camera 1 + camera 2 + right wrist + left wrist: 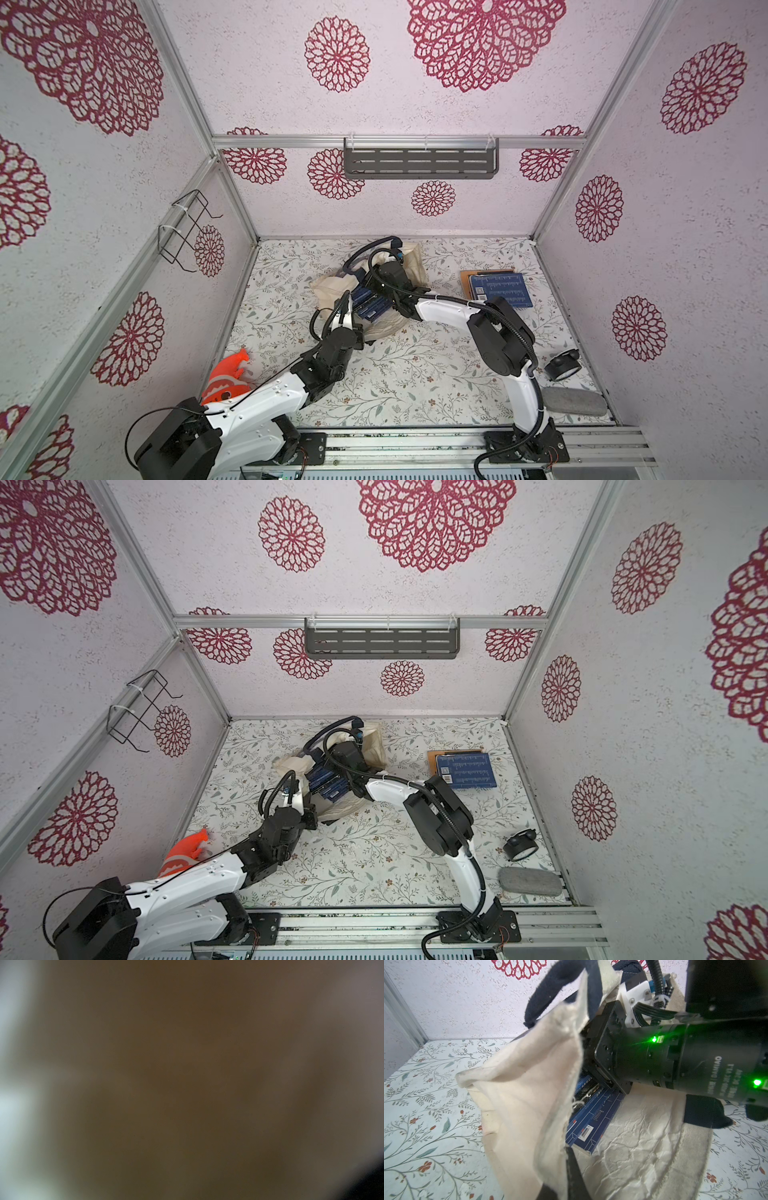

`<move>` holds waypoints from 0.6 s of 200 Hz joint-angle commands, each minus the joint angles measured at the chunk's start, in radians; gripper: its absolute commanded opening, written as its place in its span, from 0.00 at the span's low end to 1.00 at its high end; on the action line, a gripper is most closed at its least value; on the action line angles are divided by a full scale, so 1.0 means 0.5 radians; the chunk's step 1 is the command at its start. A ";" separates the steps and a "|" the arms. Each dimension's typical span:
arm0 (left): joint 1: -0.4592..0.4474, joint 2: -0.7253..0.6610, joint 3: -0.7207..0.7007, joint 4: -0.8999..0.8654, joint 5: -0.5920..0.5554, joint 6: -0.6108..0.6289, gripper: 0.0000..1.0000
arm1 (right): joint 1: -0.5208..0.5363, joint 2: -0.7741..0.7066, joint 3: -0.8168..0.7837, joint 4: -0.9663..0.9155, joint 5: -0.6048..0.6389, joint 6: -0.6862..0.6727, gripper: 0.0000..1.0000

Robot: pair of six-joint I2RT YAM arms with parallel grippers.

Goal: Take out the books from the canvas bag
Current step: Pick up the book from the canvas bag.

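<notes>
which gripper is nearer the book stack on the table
Right. The right gripper is inside the canvas bag, nearer the book stack; the left gripper pinches the bag's edge.

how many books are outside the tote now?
2 visible: a dark blue paperback lies atop an orange-brown paperback, stacked on the table right of the cream canvas tote. Others may be hidden between them.

The table (415, 374) has a pale cover printed with leafy twigs and small red flowers. A cream canvas bag (328, 289) lies crumpled on it, in the middle towards the far side. At the far right lie the books (503, 289) in a flat pile, a blue one on top. At the near right sits a black clock (562, 365), with a grey stone-like lump (575, 402) nearer still. An orange toy (228, 380) sits at the near left edge.
</notes>
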 commanded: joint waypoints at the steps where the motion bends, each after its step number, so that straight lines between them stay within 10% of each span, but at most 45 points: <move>1: -0.049 0.005 0.006 0.091 0.049 0.036 0.00 | -0.014 -0.032 0.004 0.047 -0.040 0.017 0.17; 120: -0.049 0.026 0.022 0.073 0.020 0.010 0.00 | -0.023 -0.775 -0.783 0.330 -0.195 -0.107 0.04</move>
